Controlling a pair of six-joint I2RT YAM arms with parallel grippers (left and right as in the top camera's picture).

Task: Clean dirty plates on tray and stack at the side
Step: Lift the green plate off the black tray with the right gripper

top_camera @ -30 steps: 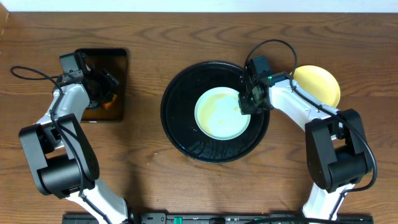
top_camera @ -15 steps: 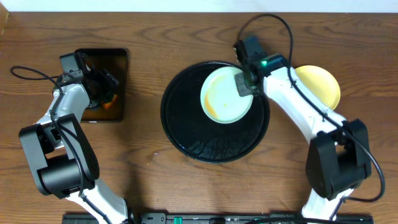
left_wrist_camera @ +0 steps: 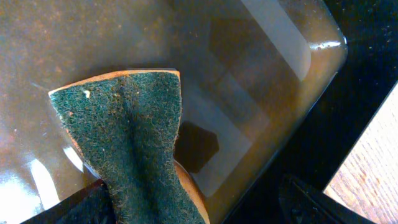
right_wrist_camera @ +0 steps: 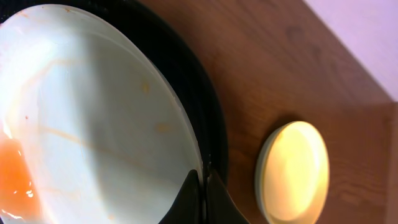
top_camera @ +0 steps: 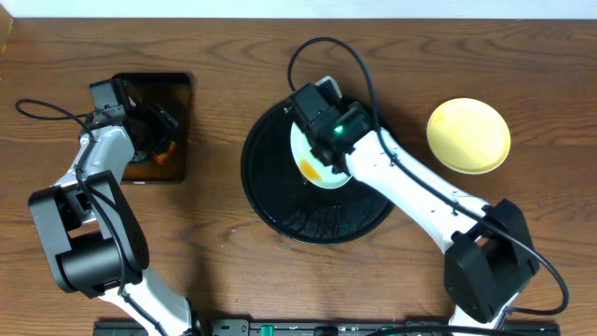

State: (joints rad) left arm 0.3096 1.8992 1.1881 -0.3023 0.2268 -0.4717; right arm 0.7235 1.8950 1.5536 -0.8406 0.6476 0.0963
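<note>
My right gripper is shut on the rim of a pale mint-white plate with an orange sauce pool, and holds it lifted and tilted over the round black tray. In the right wrist view the plate fills the left, my fingertips pinch its edge. The pale yellow plate lies on the wood at the right, also in the right wrist view. My left gripper is open over a green-and-orange sponge in the pan. A third plate is not seen.
A rectangular black pan of brownish liquid sits at the left. The wood tabletop surrounds the tray. The right arm stretches across the tray's right half.
My right gripper has carried the mint-white plate up and to the left across the tray, tilting it. The left arm and sponge have not moved.
</note>
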